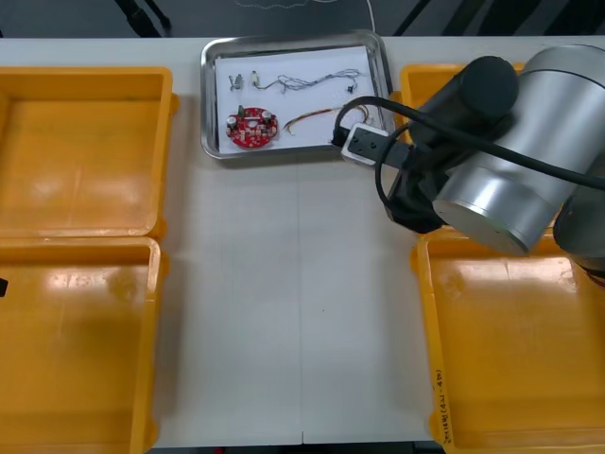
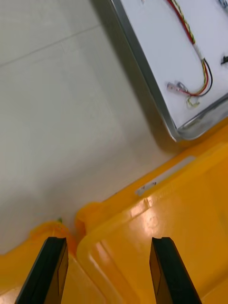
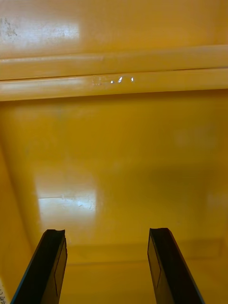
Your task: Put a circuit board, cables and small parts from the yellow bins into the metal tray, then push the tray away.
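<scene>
Parts lie in the metal tray (image 1: 205, 95), which sits at the far middle of the worktop (image 1: 284, 303) between the yellow bins (image 1: 76, 161). On its white inside I can see a round red circuit board (image 1: 251, 128) at the near left, small metal parts (image 1: 246, 80) beyond it, a thin dark cable (image 1: 302, 80) stretched along the far side, and a red and yellow cable (image 1: 307, 118) lying to the right of the board, apart from it. The right arm (image 1: 501, 170) reaches in over the right side of the worktop, its bulk covering the gap between the far right bin (image 1: 416, 80) and the near right bin (image 1: 510, 350), its wrist close to the tray's near right corner. Seen from that wrist, the right jaws stand apart with nothing between them, hanging over the place where the two right bins' rims meet beside the bare worktop; ahead of them is the tray's corner, just beside a bin's rim, with one end of the red and yellow cable curling inside it. The left jaws are likewise apart and hold nothing, poised above the glossy floor of one of the left bins; which of the two I cannot tell.
</scene>
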Available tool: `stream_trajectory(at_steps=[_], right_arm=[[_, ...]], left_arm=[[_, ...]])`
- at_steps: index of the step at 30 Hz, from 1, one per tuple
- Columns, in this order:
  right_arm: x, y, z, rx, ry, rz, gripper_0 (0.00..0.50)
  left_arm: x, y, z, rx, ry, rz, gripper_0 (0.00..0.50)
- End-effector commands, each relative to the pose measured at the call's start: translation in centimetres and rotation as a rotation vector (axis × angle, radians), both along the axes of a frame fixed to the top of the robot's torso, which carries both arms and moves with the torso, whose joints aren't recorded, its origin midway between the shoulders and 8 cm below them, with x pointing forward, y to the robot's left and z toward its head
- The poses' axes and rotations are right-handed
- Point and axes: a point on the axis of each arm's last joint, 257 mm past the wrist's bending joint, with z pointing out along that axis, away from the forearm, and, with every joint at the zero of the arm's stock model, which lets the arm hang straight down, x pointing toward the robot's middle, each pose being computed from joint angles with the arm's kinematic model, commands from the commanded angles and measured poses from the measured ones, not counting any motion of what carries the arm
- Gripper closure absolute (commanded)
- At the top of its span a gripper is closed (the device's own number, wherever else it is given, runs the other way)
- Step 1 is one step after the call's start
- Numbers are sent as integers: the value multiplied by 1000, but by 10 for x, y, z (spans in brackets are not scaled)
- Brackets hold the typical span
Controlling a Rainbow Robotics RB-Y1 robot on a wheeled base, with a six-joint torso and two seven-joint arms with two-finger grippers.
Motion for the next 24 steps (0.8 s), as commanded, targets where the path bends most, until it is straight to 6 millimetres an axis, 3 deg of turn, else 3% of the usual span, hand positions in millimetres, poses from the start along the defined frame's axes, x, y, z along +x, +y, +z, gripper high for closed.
stream_trajectory(at_steps=[1,9,24], right_arm=[[-13,-42,6,101,22,-100,0],[-38,-92,-1,219,76,-229,0],[-62,-174,-17,300,100,-469,0]], left_arm=[[-8,8,6,75,13,-72,0],[-8,8,6,75,13,-72,0],[-8,8,6,75,13,-72,0]])
